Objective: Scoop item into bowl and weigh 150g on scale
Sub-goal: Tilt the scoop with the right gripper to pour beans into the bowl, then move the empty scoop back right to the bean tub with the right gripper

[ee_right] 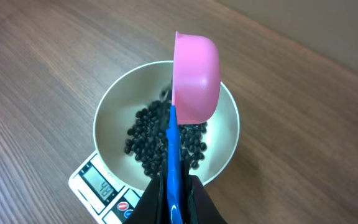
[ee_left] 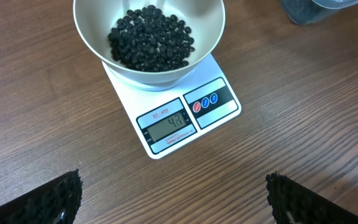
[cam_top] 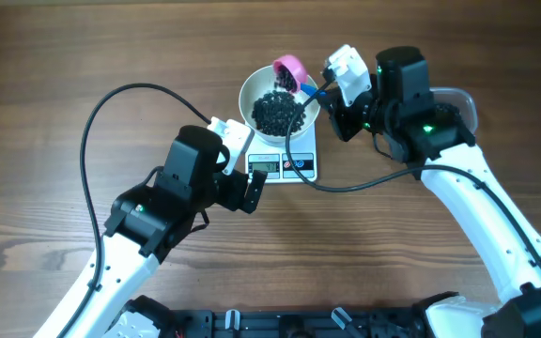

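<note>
white bowl (cam_top: 249,94) of black beans (cam_top: 277,113) on the scale (cam_top: 304,165), pink scoop (cam_top: 289,69) at its rim

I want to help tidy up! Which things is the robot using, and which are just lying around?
For the job: black beads, white bowl, scale, pink scoop, right hand gripping the scoop, clear tub.
Just there: black cable, open left hand holding nothing.

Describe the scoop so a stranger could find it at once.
Start at the white scale in the middle of the wooden table, with the white bowl of black beads on it. Above the bowl's far rim is the scoop: the only pink thing, on a blue handle.
</note>
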`<move>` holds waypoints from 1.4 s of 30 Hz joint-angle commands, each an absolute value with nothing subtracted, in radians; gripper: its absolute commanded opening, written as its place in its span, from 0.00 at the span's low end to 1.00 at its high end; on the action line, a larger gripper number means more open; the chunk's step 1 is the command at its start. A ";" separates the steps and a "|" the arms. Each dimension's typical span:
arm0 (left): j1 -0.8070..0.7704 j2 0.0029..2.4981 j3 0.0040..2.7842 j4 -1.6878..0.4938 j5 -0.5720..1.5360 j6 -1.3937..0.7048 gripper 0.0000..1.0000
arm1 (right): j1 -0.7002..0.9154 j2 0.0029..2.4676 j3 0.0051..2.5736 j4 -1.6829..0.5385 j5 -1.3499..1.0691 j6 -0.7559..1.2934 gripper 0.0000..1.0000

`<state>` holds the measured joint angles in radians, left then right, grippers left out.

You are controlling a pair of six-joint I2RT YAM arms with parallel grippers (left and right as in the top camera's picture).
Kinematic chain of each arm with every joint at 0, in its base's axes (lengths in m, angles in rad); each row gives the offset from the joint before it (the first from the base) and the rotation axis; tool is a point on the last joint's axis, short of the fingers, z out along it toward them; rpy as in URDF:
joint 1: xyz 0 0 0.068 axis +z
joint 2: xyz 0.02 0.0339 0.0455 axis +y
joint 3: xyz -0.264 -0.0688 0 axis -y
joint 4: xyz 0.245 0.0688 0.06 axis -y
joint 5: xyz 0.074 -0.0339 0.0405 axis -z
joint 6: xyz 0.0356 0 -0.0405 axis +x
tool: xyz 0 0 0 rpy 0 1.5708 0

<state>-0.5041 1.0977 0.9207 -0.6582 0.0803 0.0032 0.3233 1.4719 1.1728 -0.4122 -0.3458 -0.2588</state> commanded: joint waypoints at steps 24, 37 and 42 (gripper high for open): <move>-0.508 1.100 0.918 -0.658 0.096 0.019 1.00 | 0.401 1.383 1.177 -0.434 -0.158 -0.487 0.04; -0.508 1.100 0.918 -0.658 0.096 0.019 1.00 | 0.214 1.296 1.180 -0.452 -0.119 -0.070 0.04; -0.508 1.100 0.918 -0.658 0.096 0.019 1.00 | -0.130 1.271 1.180 -0.620 -0.109 -0.181 0.04</move>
<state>-0.5041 1.0977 0.9207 -0.6586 0.0807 0.0032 -0.0521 1.2655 1.1736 -0.5610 -0.1268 -0.1032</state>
